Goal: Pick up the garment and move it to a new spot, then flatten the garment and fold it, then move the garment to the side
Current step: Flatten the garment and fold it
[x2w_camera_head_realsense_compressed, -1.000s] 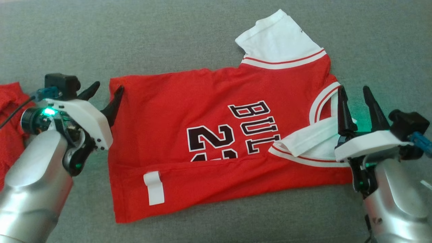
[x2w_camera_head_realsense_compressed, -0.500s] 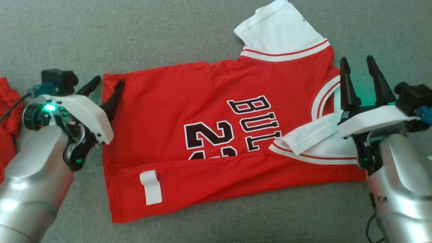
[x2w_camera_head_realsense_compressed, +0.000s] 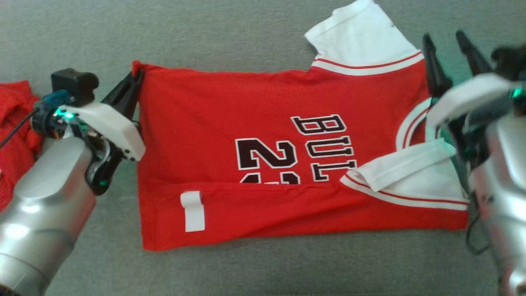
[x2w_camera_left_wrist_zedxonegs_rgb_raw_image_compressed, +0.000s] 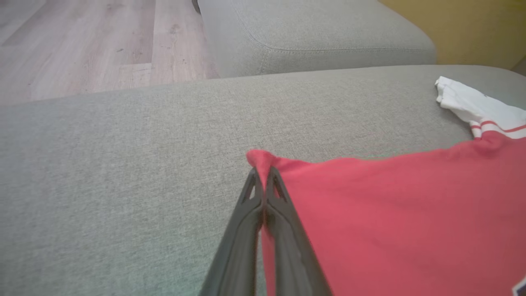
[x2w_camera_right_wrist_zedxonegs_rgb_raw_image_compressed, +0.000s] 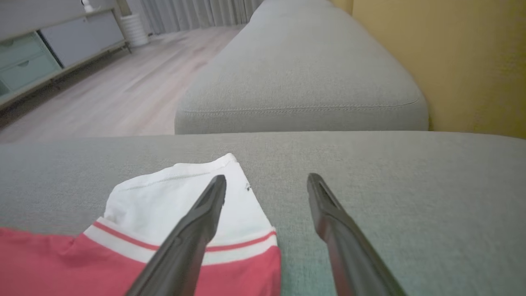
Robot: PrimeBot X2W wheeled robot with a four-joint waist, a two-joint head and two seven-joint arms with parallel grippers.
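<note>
Red cloth (x2w_camera_head_realsense_compressed: 16, 123) bunched at the 9 o'clock edge. Left hand (x2w_camera_head_realsense_compressed: 134, 79) has its fingers together, clamped on the jersey's 10 o'clock hem corner. Jersey (x2w_camera_head_realsense_compressed: 246, 102), red, is spread flat mid grey sofa cushion (x2w_camera_head_realsense_compressed: 205, 37), its 6 o'clock edge folded over, white sleeve (x2w_camera_head_realsense_compressed: 361, 37) at 1 o'clock. Right hand (x2w_camera_head_realsense_compressed: 444, 39) at 2 o'clock has its fingers apart, holding nothing, one finger over that sleeve.

Parted right pincer (x2w_camera_right_wrist_zedxonegs_rgb_raw_image_compressed: 266, 179) near garment (x2w_camera_right_wrist_zedxonegs_rgb_raw_image_compressed: 164, 201)
</note>
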